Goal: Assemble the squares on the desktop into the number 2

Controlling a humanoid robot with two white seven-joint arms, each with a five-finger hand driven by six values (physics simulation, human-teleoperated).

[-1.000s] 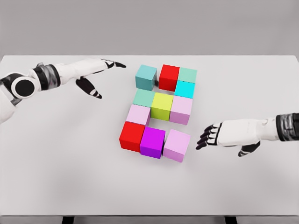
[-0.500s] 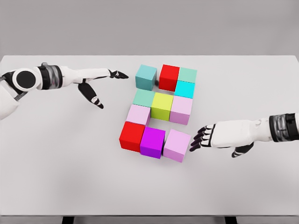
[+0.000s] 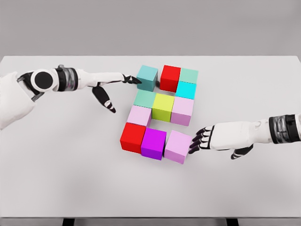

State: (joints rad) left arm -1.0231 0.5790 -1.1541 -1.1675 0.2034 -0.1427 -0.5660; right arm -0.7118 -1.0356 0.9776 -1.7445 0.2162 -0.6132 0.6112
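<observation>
Coloured cubes form three rows at the table's middle. The top row has a teal cube [image 3: 147, 77] standing slightly apart from a red cube [image 3: 170, 78], a pale green cube [image 3: 188, 76] and a cyan cube [image 3: 186, 89]. The middle row holds a green cube [image 3: 144, 98], a yellow cube [image 3: 163, 106], a pink cube [image 3: 182, 111] and a lower pink cube [image 3: 139, 115]. Along the bottom sit a red cube [image 3: 133, 137], a magenta cube [image 3: 154, 143] and a pink cube [image 3: 178, 146]. My left hand [image 3: 130, 79] is open, fingertips at the teal cube's left face. My right hand [image 3: 199, 139] is open, fingertips at the bottom pink cube's right face.
The white table [image 3: 70, 169] stretches wide on both sides of the cubes. Its front edge runs along the bottom of the view, and a grey wall stands behind it.
My left hand has slid right until its fingertips reach the teal cube. My right hand has moved left to the bottom pink cube's side. No cube has visibly shifted.
</observation>
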